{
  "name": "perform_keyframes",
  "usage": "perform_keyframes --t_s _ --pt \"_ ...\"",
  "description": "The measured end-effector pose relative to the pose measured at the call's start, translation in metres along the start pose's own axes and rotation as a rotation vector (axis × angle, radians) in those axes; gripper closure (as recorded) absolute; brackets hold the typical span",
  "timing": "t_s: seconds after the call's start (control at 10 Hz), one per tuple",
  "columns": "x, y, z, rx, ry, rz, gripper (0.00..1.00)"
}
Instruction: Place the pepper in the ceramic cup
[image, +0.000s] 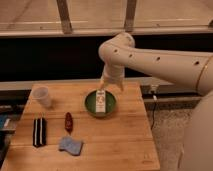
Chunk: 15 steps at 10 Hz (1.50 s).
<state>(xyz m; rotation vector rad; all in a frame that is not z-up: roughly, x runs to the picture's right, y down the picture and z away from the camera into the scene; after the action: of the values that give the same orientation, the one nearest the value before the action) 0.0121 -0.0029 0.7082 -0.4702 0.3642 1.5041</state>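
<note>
Gripper (106, 86) seen hanging over far rim of green bowl (89, 106), jaws spread wide, nothing held. Pepper (68, 121) laid on table (120, 142), leftward in view and nearer camera than gripper, long axis near-to-far. Ceramic cup (42, 96) stood behind pepper, far-left corner.

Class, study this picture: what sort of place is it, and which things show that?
Probably a robot testing lab, not a home. A small wooden table holds mixed props such as a pepper and a ceramic cup; the robot's gripper hovers over a green bowl.
</note>
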Motion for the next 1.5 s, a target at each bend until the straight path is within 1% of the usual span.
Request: perform_keyframes --t_s 0.1,0.2,0.3,0.4,0.6,0.9,1.0,1.1,1.2,1.3,1.4,1.5 --pt "-0.001 0.024 0.001 -0.017 0.002 -0.044 0.35" --pt "0.001 0.054 0.003 -0.043 0.004 -0.095 0.35" --pt "0.007 0.073 0.003 -0.058 0.007 -0.128 0.35" --pt "0.020 0.099 0.003 -0.081 0.022 -0.180 0.35" --pt "0.019 0.094 0.003 -0.074 0.017 -0.176 0.35" --pt "0.019 0.096 0.003 -0.076 0.019 -0.179 0.35" --pt "0.019 0.093 0.004 -0.075 0.022 -0.177 0.35" --pt "0.021 0.095 0.007 -0.068 0.037 -0.191 0.35" --pt "0.027 0.103 0.017 -0.060 0.060 -0.221 0.35" --pt "0.032 0.111 0.029 -0.043 0.075 -0.254 0.35" --pt "0.040 0.129 0.044 -0.029 0.094 -0.297 0.35" --pt "0.046 0.149 0.055 -0.016 0.107 -0.340 0.35"
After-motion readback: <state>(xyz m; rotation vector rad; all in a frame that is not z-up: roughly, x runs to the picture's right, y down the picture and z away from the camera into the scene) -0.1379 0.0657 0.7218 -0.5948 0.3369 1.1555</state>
